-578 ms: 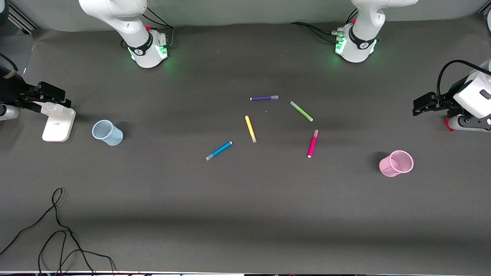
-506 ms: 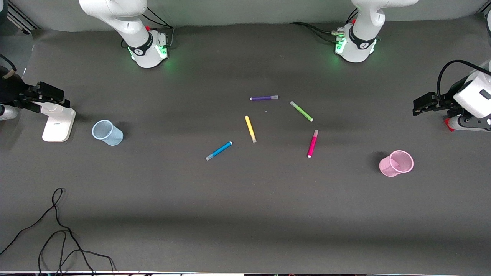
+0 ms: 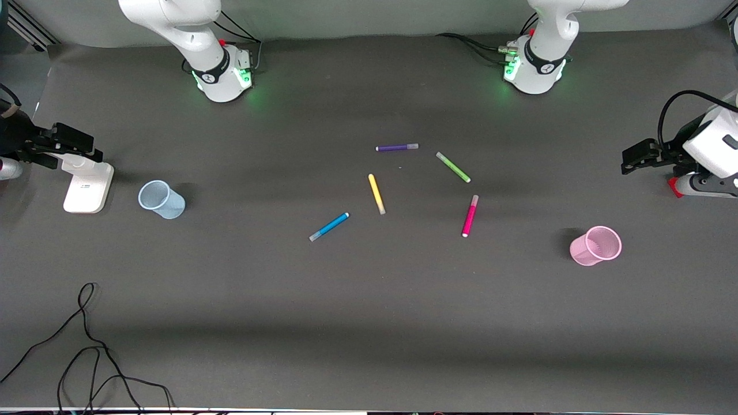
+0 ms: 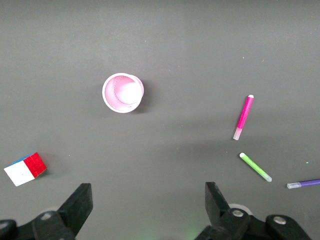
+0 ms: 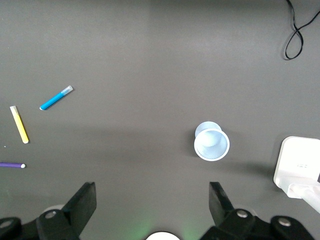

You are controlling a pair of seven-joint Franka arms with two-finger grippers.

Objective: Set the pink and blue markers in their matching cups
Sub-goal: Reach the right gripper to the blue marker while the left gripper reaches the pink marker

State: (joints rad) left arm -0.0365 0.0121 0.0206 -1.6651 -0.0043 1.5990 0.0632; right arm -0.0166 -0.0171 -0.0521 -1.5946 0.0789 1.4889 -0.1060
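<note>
- A black cable point(image 3: 86, 346) lay looped on the dark desk point(image 3: 369, 323) nearest the front camera, at the right arm's end.
- The pink cup point(image 3: 595, 246) stood upright toward the left arm's end, with nothing in it.
- The pink marker point(image 3: 470, 215) lay flat, well apart from that cup, toward the middle of the desk.
- The blue marker point(image 3: 329, 226) lay flat near the middle, about as near to the front camera as the pink marker.
- The yellow marker point(image 3: 376, 193) lay between the two and a little farther from the camera.
- The blue cup point(image 3: 161, 199) stood upright toward the right arm's end, with nothing in it, beside a white stand point(image 3: 87, 183).
- The light-green marker point(image 3: 453, 167) lay farther from the camera than the pink marker.
- The purple marker point(image 3: 397, 147) lay farthest from the camera of the five.
- A colour-tiled cube point(image 4: 25, 169) lay at the left arm's end.
- The left end effector point(image 4: 147, 210) hung released over the left arm's end of the desk, jaws spread wide, holding nothing.
- The right end effector point(image 5: 152, 210) hung released over the right arm's end near the white stand, jaws spread wide, holding nothing.
</note>
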